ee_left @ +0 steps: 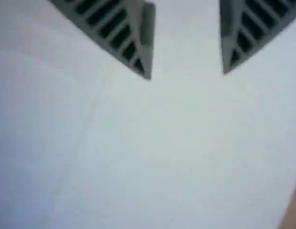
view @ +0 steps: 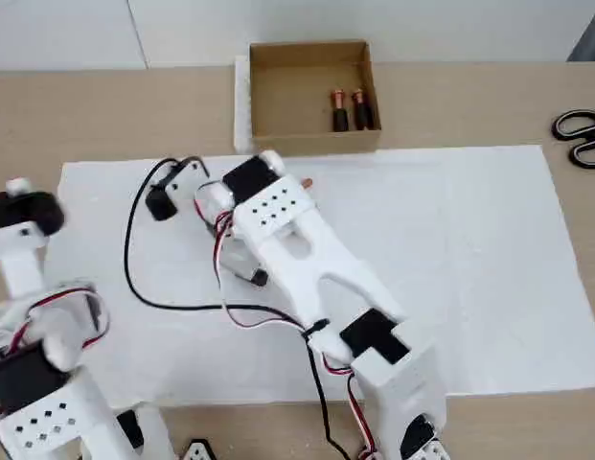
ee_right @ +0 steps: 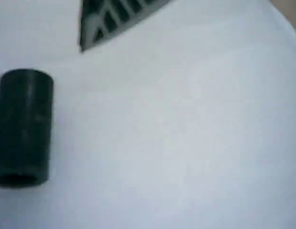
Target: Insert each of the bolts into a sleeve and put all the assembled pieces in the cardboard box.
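Observation:
Two finished pieces, copper bolts in black sleeves (view: 350, 110), lie in the cardboard box (view: 268, 91) at the back. A loose black sleeve (ee_right: 25, 126) lies on its side on the white sheet, near one finger (ee_right: 114, 19) of my open right gripper (view: 278, 165). Nothing touches that finger. The right arm stretches across the middle of the sheet towards the box, and a copper bolt end (view: 307, 182) pokes out beside its gripper. My left gripper (ee_left: 186, 74) hangs open over bare white sheet, holding nothing.
A white sheet (view: 469, 249) covers most of the table. Black scissors (view: 583, 134) lie at the far right edge. A black cable (view: 134, 259) loops over the sheet left of the right arm. The left arm (view: 38, 364) stands at the front left corner.

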Controlling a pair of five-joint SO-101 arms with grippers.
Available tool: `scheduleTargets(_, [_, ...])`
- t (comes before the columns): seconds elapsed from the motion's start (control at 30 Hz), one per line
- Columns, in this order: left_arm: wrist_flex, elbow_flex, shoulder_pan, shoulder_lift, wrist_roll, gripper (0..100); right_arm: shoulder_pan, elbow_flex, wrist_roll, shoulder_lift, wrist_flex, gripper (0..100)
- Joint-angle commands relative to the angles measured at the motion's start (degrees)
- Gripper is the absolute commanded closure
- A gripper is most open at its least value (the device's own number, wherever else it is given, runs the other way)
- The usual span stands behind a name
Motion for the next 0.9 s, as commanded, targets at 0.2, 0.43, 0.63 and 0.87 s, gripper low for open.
scheduleTargets(0.2, [-1.6,-0.2,-17.8,-0.7,0.0,91,-2.8,-0.5,-0.6,5.7,1.1,79.0])
scheduleTargets(0.43, [-1.5,-0.2,-18.3,-0.7,0.0,91,-3.0,-0.8,-0.5,13.0,-0.6,79.0])
scheduleTargets(0.63, [-1.5,-0.2,-18.2,-0.7,0.0,91,-2.9,-0.9,-0.2,13.9,-2.0,79.0])
scheduleTargets(0.87, [-1.5,-0.2,-18.2,-0.7,0.0,91,-2.9,-0.9,-0.1,13.8,-2.0,79.0])
